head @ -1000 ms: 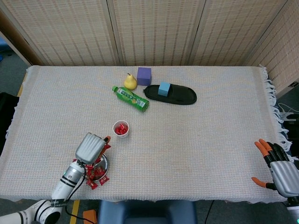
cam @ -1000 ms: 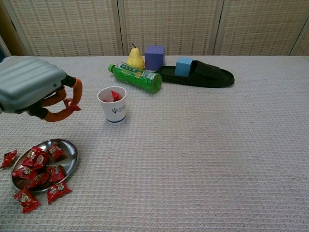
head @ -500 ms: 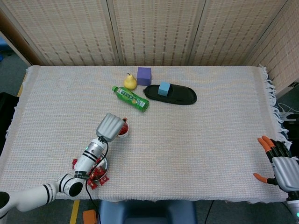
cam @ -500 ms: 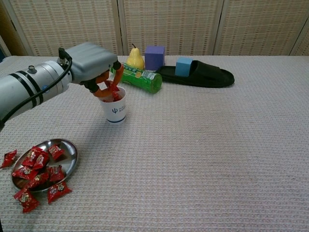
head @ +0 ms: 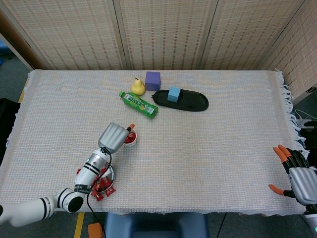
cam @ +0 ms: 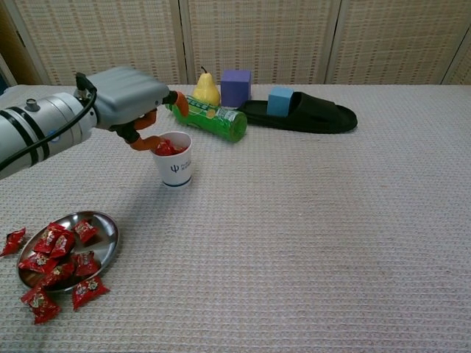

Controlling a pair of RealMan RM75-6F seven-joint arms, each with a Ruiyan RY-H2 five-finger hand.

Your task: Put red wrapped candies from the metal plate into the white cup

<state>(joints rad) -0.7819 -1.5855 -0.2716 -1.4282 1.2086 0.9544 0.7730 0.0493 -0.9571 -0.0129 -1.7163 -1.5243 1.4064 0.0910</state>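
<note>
Since half a second ago the left hand (cam: 131, 103) has drawn back slightly from over the white cup (cam: 173, 162), its fingers apart and empty above the rim. Red wrapped candies (cam: 166, 148) fill the cup, which stands left of the table's (head: 223, 148) middle. More candies (cam: 59, 254) lie in and beside the metal plate (cam: 105, 239) at the near left edge. Near the right corner, the right hand (head: 297, 176) rests with fingers spread wide.

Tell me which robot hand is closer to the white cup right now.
Left. The left robot hand hovers at the white cup, fingertips at its rim. The right robot hand sits far off at the table's opposite edge.
</note>
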